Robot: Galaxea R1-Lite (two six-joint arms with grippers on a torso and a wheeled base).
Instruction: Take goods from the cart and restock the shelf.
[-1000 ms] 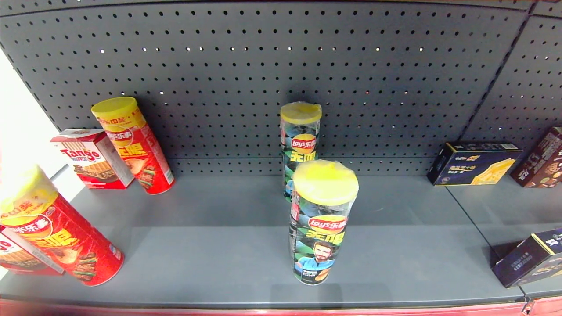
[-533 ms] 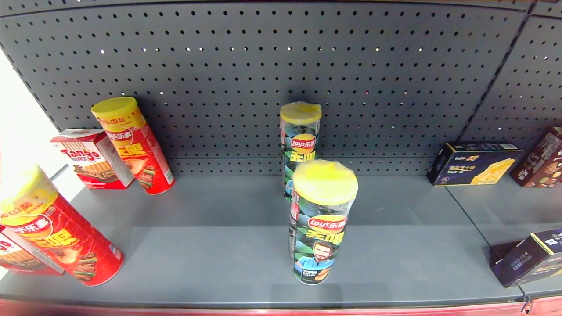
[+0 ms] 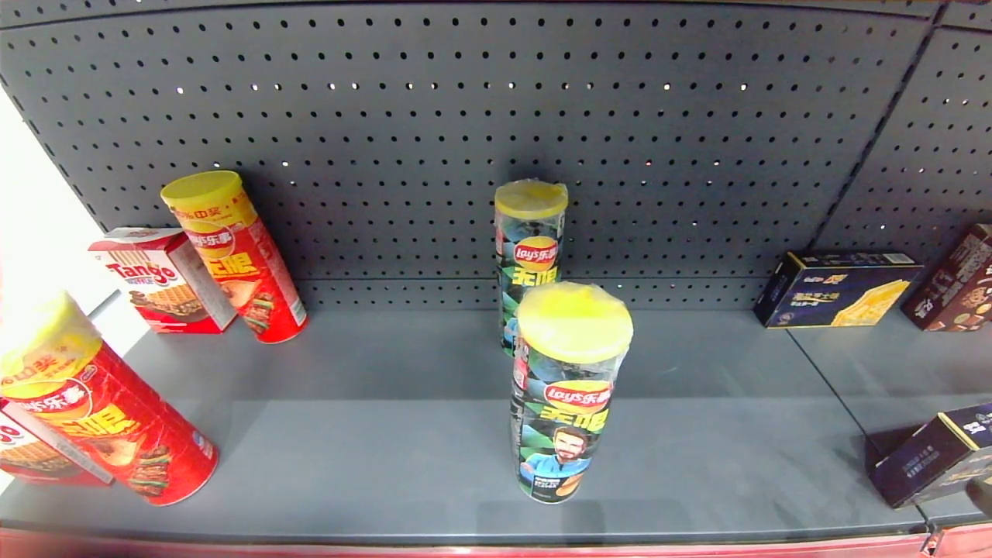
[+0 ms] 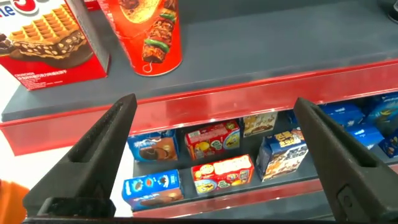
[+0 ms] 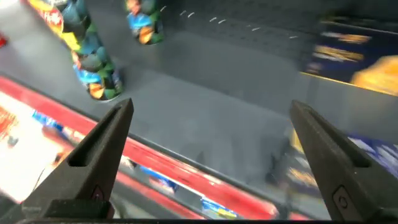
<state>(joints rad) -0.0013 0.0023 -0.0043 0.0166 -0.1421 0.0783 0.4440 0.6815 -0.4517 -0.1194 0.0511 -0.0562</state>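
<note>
Two green-and-black chip cans with yellow lids stand mid-shelf, the front can (image 3: 570,391) (image 5: 93,68) ahead of the back can (image 3: 529,256) (image 5: 144,22). Two red chip cans are on the left, one near the front edge (image 3: 108,418) (image 4: 146,31) and one at the back (image 3: 236,256). My left gripper (image 4: 214,104) is open and holds nothing, in front of the shelf's red lip (image 4: 249,93) below the front red can. My right gripper (image 5: 211,107) is open and holds nothing, in front of the shelf to the right of the green cans.
A red wafer box (image 3: 159,279) stands at the back left and another (image 4: 46,43) beside the front red can. Dark blue boxes sit at the back right (image 3: 837,288) (image 5: 354,56) and front right (image 3: 926,457). The shelf below holds several biscuit packs (image 4: 211,155). A perforated back panel (image 3: 496,116) closes the shelf behind.
A dark shape has come up at the lower right edge of the head view beside the front blue box. The goods on the shelf have not moved.
</note>
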